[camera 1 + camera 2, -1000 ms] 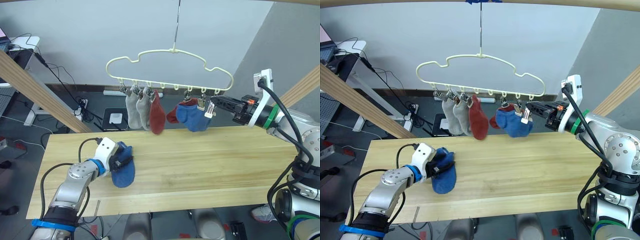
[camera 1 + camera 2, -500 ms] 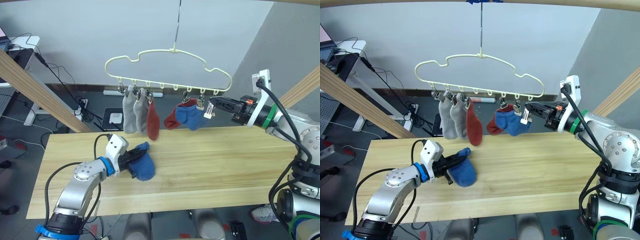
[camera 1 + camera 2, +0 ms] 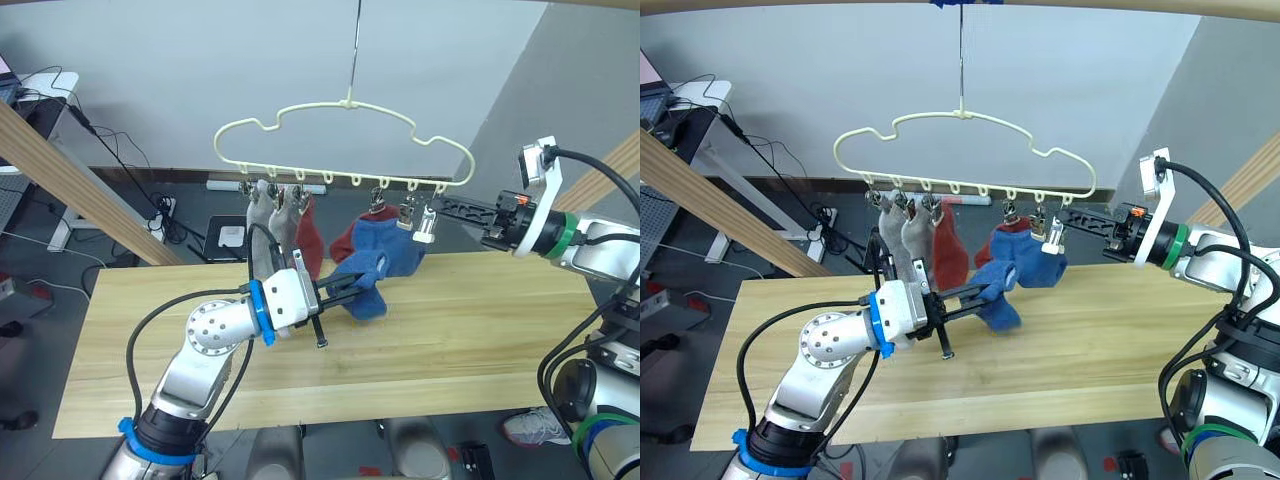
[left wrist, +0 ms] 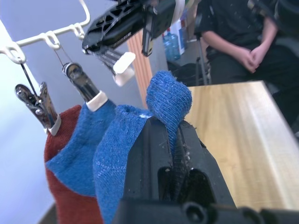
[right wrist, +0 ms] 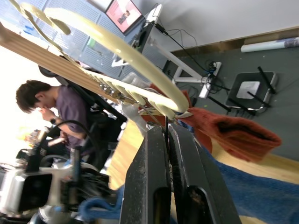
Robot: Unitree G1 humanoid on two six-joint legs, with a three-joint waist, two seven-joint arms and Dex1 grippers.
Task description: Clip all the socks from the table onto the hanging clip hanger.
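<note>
My left gripper (image 3: 345, 290) is shut on a blue sock (image 3: 366, 297) and holds it in the air above the table (image 3: 480, 330), just below the right end of the pale clip hanger (image 3: 345, 125). Clipped to the hanger are two grey socks (image 3: 265, 212), two rust red socks (image 3: 310, 235) and a second blue sock (image 3: 398, 255). My right gripper (image 3: 437, 206) reaches in from the right and is shut on the end clip (image 3: 425, 222), whose white tips (image 4: 124, 63) hang just above the held sock (image 4: 168, 100).
Slanted flat-sided wooden poles stand at the left (image 3: 60, 170) and right (image 3: 610, 170) of the table. The hanger hangs on a long metal hook (image 3: 355, 50). A seated person (image 4: 233, 46) is beyond the table's end. Cables and desks lie behind the table.
My left arm has lifted the blue sock off the table and carried it up and to the right, next to the hanging blue sock. My right gripper has stayed at the end clip.
</note>
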